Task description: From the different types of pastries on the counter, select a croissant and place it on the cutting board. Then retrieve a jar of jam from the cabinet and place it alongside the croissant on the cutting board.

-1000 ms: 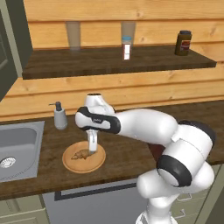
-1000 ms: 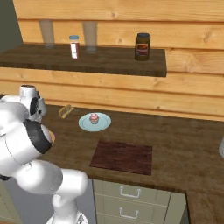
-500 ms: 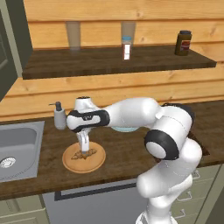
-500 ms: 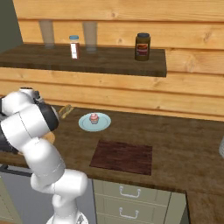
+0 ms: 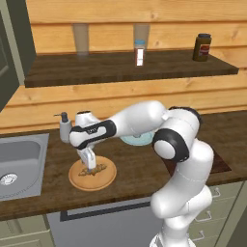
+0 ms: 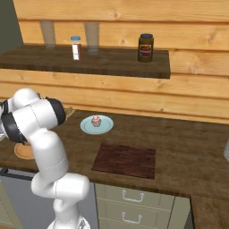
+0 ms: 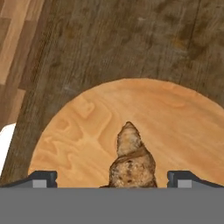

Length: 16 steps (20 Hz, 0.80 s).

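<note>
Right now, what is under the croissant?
The croissant lies on a round wooden plate, which rests on the dark counter. The open gripper hangs over it. The wood directly beneath the croissant is covered.

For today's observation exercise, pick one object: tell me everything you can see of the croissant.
The croissant is a small, golden-brown pastry with a rough, flaky-looking, speckled crust, tapering to a pointed tip. It lies flat on a round, light wooden plate on the dark counter, near the sink. The open hand hangs right over it, a finger on each side, neither visibly touching it. Its near end is hidden in the hand view.
</note>
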Tool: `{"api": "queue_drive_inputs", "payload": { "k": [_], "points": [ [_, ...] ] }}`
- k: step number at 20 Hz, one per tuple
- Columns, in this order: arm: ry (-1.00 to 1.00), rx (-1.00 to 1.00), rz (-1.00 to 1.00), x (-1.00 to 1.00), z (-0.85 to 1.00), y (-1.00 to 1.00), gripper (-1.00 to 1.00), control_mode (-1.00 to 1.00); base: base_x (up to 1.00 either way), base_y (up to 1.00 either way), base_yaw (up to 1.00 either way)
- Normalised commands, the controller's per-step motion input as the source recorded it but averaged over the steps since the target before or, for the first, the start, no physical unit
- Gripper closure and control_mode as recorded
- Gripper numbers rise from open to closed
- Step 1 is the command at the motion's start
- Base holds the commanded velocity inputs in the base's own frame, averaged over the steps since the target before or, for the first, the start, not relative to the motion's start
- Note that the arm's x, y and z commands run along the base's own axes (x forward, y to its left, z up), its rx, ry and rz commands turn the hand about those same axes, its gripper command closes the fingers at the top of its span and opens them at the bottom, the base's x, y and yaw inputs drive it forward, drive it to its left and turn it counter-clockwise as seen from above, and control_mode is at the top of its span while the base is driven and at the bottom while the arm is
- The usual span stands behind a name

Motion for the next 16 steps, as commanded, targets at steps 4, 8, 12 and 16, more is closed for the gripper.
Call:
{"api": "queue_drive_inputs", "payload": {
  "k": [4, 8, 12, 16],
  "points": [
    [0.0, 0.0, 0.1, 0.11, -0.15, 0.0, -1.0, -1.0, 0.0, 0.0, 0.0],
    [0.0, 0.0, 0.07, 0.0, -0.08, 0.0, -1.0, -1.0, 0.0, 0.0, 0.0],
    [0.0, 0.0, 0.04, 0.0, -0.07, 0.0, -1.0, -1.0, 0.0, 0.0, 0.0],
    [0.0, 0.0, 0.03, 0.0, -0.16, 0.0, -1.0, -1.0, 0.0, 0.0, 0.0]
  ]
}}
